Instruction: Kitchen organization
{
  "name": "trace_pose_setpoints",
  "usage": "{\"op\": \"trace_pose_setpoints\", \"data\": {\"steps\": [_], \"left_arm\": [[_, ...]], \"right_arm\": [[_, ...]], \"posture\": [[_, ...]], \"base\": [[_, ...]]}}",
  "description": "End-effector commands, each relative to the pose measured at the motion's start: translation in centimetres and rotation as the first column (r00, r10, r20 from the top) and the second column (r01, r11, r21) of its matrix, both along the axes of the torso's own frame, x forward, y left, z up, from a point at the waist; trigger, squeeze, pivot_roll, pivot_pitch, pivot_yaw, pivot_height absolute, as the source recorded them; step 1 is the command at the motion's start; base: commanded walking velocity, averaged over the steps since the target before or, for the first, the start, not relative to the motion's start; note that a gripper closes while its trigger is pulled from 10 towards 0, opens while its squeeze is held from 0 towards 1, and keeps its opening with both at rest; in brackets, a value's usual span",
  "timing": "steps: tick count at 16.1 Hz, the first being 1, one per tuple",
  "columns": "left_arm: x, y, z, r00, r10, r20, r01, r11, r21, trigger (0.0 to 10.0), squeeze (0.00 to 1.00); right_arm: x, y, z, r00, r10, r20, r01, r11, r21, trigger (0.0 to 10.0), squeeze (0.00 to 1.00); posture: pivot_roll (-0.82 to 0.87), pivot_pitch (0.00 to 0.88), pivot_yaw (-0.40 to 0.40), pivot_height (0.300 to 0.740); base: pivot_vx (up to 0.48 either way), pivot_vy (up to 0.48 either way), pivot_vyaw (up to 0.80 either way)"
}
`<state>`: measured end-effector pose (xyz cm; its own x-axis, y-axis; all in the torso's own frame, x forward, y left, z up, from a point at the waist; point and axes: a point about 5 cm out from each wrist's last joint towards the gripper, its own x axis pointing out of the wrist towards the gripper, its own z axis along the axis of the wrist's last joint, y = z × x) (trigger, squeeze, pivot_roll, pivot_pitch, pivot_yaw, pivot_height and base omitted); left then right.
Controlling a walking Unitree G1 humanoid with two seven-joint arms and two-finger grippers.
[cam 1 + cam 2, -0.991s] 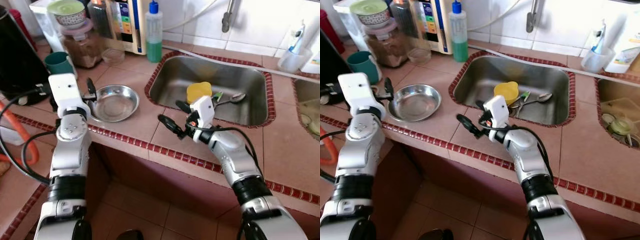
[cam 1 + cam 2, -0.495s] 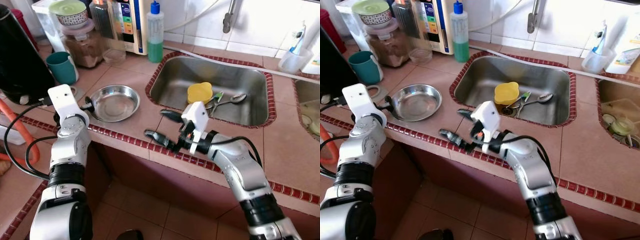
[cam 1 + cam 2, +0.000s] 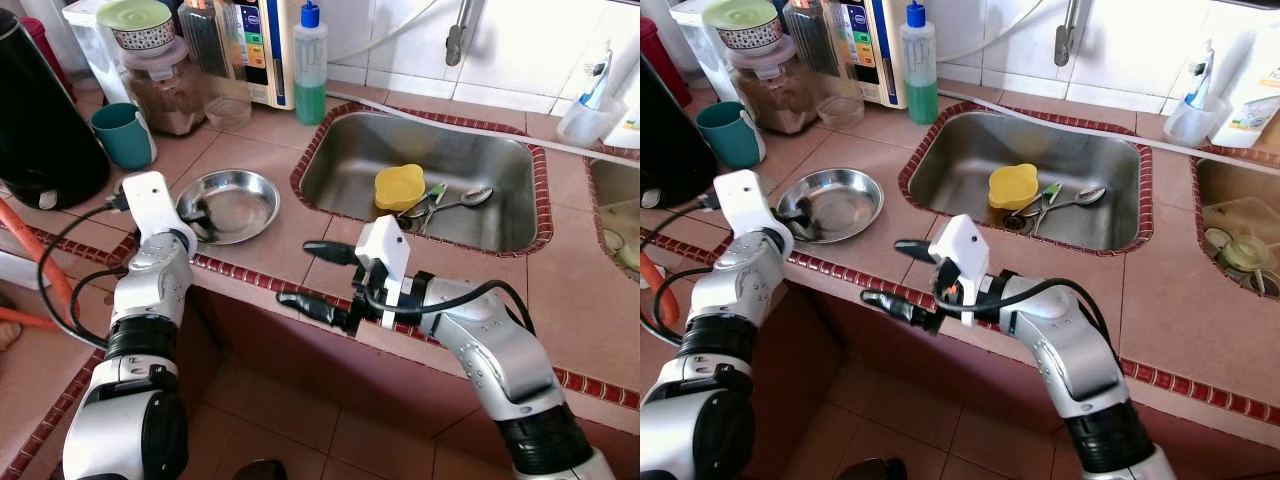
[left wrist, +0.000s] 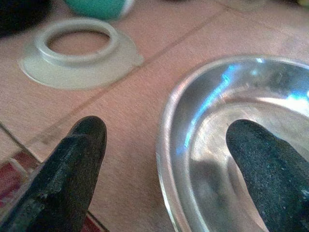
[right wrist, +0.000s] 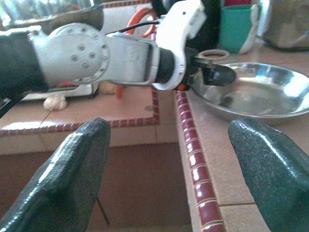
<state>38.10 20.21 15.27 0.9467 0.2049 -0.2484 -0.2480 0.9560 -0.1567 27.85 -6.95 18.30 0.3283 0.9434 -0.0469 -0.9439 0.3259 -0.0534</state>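
A shallow steel bowl [image 3: 238, 198] sits on the tiled counter left of the sink [image 3: 520, 240]. My left gripper [image 3: 200, 216] is open and straddles the bowl's near rim [image 4: 166, 145], one finger inside the bowl and one on the counter outside. My right gripper [image 3: 308, 276] is open and empty, hanging past the counter's front edge and pointing left toward the bowl [image 5: 256, 92]. A yellow lid-like piece [image 3: 398, 185] and spoons [image 3: 462, 198] lie in the sink.
A teal mug [image 3: 124, 135], a brown jar [image 3: 166, 95] and a green soap bottle [image 3: 309, 68] stand behind the bowl. A black kettle [image 3: 40, 120] is at far left, with a white ring [image 4: 79, 48] on the counter near it. A second sink [image 3: 1240, 240] lies at right.
My left gripper has moved down, onto the bowl's rim. My right gripper has drawn back from the sink to the counter's front edge, swung left and risen a little.
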Motion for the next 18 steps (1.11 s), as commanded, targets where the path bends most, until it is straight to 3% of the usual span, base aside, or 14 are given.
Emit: {"op": "trace_pose_setpoints", "data": {"steps": [1,3,4,5,13,18], "left_arm": [[0.2,-0.5,0.0,0.999,-0.037,-0.022,0.036,0.999,-0.015,10.0,0.0],[0.3,-1.0,-0.3,0.997,-0.071,-0.034,0.07,0.997,-0.03,10.0,0.0],[0.3,-1.1,-0.5,0.996,-0.078,-0.038,0.077,0.996,-0.041,0.9,0.0],[0.3,-1.2,-0.6,0.996,-0.079,-0.039,0.077,0.996,-0.053,0.0,0.0],[0.6,-1.0,-0.5,0.998,-0.055,-0.025,0.051,0.991,-0.124,0.0,0.0],[0.5,-0.8,-0.6,0.999,-0.035,-0.018,0.033,0.993,-0.11,0.0,0.0]], "right_arm": [[-0.7,0.3,0.4,0.999,0.048,-0.005,-0.048,0.999,0.012,10.0,0.0],[-0.8,0.2,0.6,0.998,0.054,-0.017,-0.054,0.998,0.022,10.0,0.0],[-0.7,0.0,0.7,0.999,0.042,-0.017,-0.042,0.999,0.018,10.0,0.0],[-0.6,-0.1,0.7,0.999,0.029,-0.018,-0.028,0.999,0.014,10.0,0.0],[0.3,-1.3,0.8,0.999,-0.05,-0.003,0.05,0.999,-0.021,10.0,0.0],[0.7,-1.4,0.6,0.996,-0.085,0.004,0.085,0.996,-0.035,10.0,0.0]], "posture": [[0.03,0.128,0.066,0.74],[0.03,0.128,0.065,0.74],[0.03,0.127,0.065,0.74],[0.02,0.127,0.064,0.74],[0.01,0.119,0.056,0.74],[0.0,0.125,0.049,0.74]], "base": [[0.0,0.0,0.0],[0.0,0.0,0.0],[0.0,0.0,0.0],[0.0,0.0,0.0],[0.0,0.0,0.0],[0.0,0.0,0.0]]}}
